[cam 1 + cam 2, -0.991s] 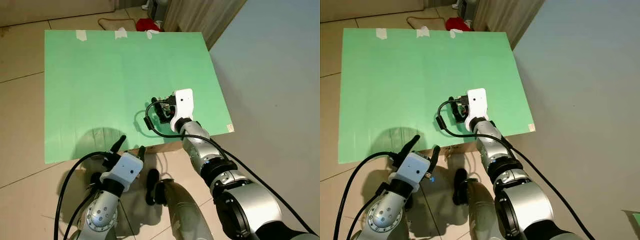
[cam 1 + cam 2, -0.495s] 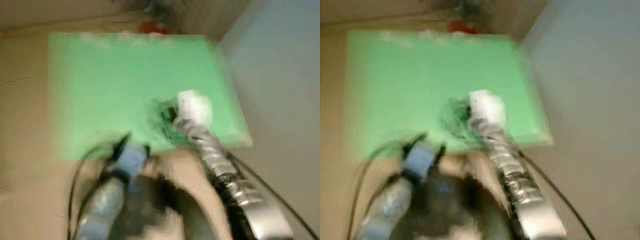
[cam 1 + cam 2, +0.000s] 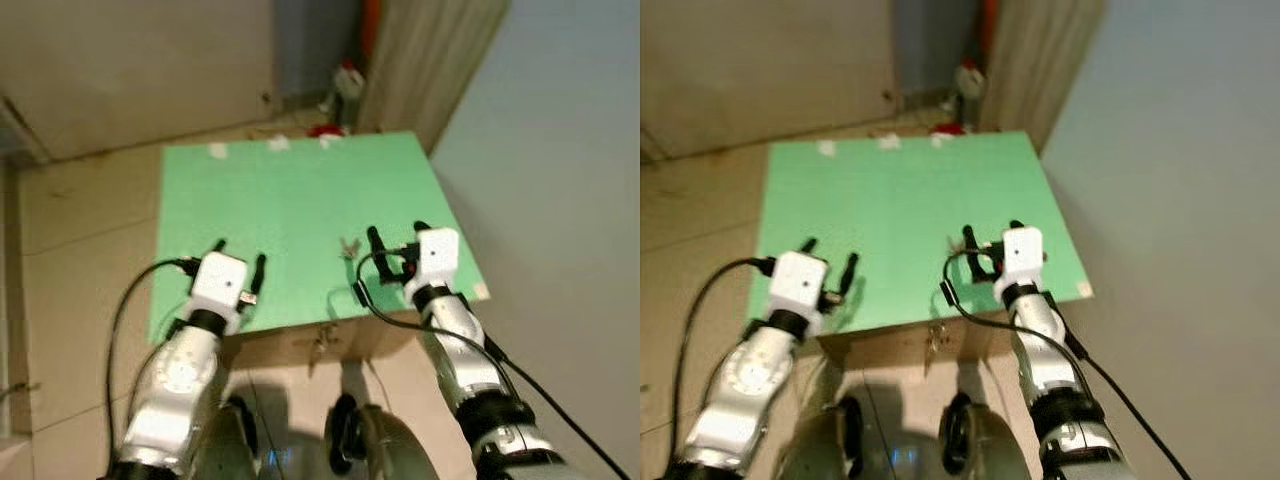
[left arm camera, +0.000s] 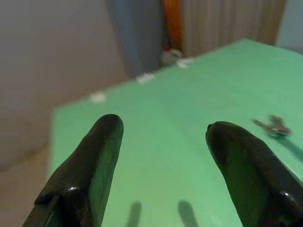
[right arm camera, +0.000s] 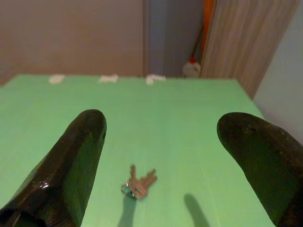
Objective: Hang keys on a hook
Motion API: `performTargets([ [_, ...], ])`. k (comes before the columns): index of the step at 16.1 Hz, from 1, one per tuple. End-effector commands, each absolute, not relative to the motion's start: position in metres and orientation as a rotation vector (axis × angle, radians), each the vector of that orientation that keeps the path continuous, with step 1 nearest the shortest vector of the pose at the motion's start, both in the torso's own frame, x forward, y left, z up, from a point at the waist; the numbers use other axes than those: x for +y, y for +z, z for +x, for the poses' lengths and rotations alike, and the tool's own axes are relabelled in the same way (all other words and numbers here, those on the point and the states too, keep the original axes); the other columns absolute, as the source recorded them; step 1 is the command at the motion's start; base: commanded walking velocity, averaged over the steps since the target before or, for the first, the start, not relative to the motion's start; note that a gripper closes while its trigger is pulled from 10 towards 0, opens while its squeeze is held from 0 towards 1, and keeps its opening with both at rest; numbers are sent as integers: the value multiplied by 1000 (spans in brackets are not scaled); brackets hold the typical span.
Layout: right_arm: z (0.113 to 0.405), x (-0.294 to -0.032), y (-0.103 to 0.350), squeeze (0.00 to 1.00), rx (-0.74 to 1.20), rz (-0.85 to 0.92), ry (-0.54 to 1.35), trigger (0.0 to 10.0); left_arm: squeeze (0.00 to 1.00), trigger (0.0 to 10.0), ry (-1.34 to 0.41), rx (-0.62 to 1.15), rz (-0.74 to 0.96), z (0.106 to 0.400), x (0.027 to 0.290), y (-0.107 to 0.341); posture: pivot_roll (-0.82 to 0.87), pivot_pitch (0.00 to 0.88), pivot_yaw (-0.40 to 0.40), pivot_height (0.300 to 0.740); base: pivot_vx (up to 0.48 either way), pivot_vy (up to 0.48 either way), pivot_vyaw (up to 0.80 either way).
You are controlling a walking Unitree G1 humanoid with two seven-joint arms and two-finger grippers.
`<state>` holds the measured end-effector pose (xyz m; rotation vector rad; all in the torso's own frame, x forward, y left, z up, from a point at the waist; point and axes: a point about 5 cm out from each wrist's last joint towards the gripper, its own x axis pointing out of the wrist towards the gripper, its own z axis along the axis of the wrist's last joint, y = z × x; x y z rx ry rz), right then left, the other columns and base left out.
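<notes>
The right end effector (image 3: 392,238) hovers above the near right part of a green worktop (image 3: 290,200), its two black fingers (image 5: 71,161) spread wide and holding nothing. A small bunch of keys (image 5: 138,183) lies flat on the green surface just ahead of those fingertips, apart from them, with the fingers' shadows falling beside it. The left end effector (image 3: 238,258) is raised over the worktop's near left part, its fingers (image 4: 85,165) likewise parted and empty, the keys (image 4: 273,126) well off to its right. White tape strips (image 3: 278,143) mark the worktop's far edge. Beyond it stand a small white bottle with a red cap (image 5: 191,68), a beige wall (image 3: 140,70) and a wood-grain panel (image 5: 241,38). Tiled floor (image 3: 70,260) surrounds the worktop.
</notes>
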<state>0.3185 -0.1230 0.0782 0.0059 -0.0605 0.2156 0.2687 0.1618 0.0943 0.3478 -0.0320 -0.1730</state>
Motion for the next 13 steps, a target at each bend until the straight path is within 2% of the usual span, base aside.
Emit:
performTargets([
  [1,316,-136,79,0,-77,6,176,10000,0,10000,-203,-77,389,265,157,100,129,33,-101,740,0,0,0],
  [3,302,-166,84,0,-126,-17,87,10000,0,10000,-259,-168,468,249,159,123,139,23,-97,740,0,0,0],
  [5,291,-181,91,0,-158,-25,44,10000,0,10000,-308,-232,505,238,154,134,138,17,-96,740,0,0,0],
  [8,280,-175,83,0,-125,-21,78,10000,0,10000,-318,-227,476,239,147,129,132,7,-100,740,0,0,0],
  [10,283,-157,82,0,-108,0,118,10000,0,10000,-282,-119,362,244,145,113,118,8,-98,740,0,0,0],
  [13,284,-153,79,0,-77,-2,138,10000,0,10000,-266,-48,337,244,145,99,109,19,-100,740,0,0,0],
])
